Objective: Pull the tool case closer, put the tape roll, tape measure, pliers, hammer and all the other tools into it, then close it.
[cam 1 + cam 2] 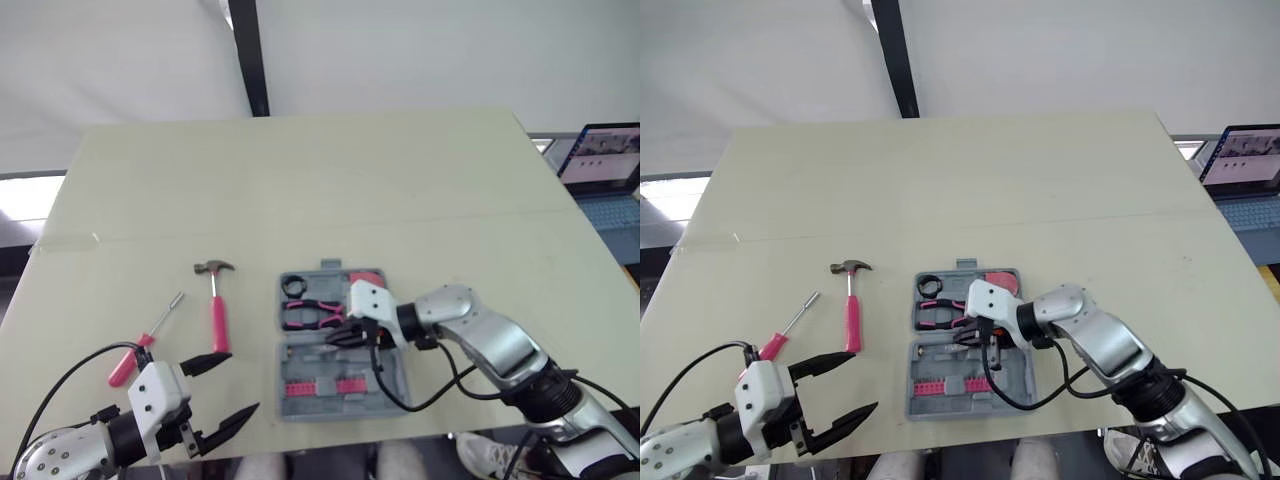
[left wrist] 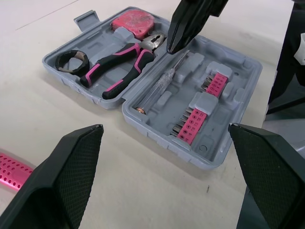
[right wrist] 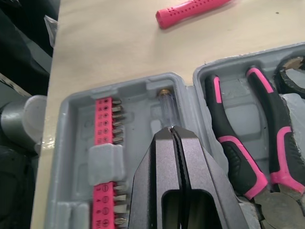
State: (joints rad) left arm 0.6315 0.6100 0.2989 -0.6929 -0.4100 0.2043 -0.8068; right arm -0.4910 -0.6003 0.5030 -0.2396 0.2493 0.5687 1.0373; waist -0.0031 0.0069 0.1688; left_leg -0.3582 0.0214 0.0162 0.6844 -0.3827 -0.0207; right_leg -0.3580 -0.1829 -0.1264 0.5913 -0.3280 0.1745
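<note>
Open on the table (image 1: 300,180) near its front edge, the tool case (image 2: 143,125) already holds the tape roll (image 2: 84,63), the pliers (image 2: 136,56) and the tape measure (image 2: 135,21) in one half, and a clear-handled screwdriver (image 2: 159,86) and pink bit strips (image 2: 190,125) in the other. My right gripper (image 2: 171,46) hangs over the case, jaws pressed together on nothing, its tip just above the clear-handled screwdriver. My left gripper (image 1: 244,381), jaws spread wide and empty, sits near the table's front edge to the left of the case. The hammer (image 1: 217,305) lies on the table beside the case, and a pink-handled screwdriver (image 1: 145,342) lies farther left.
</note>
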